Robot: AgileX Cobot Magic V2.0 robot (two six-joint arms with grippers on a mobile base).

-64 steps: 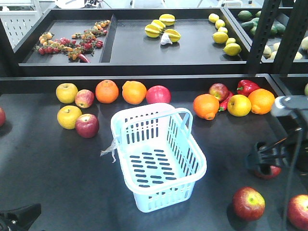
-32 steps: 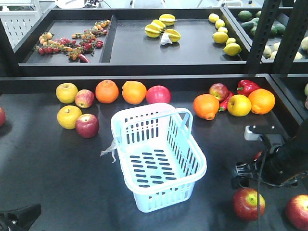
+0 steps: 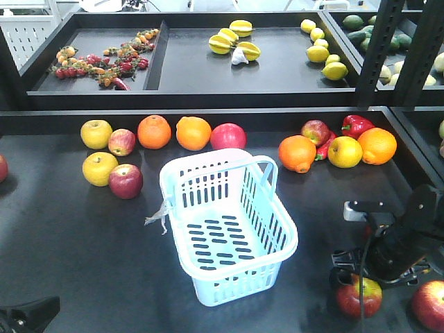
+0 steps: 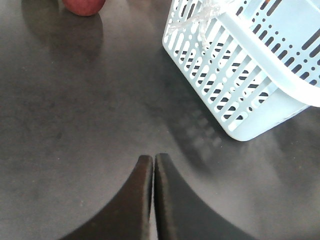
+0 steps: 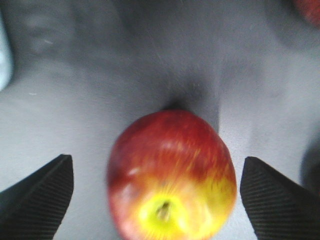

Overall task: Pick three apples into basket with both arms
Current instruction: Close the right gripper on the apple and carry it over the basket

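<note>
Bearing basket (image 3: 232, 290): dark matte tabletop (image 3: 69, 239); shelves (image 3: 194, 73) behind.

You have nothing to read in any of the three views. No legible text, label, brand or number stands on the basket (image 3: 239, 286), and none on the apple (image 5: 172, 175) seen close up by the right wrist camera.
</note>
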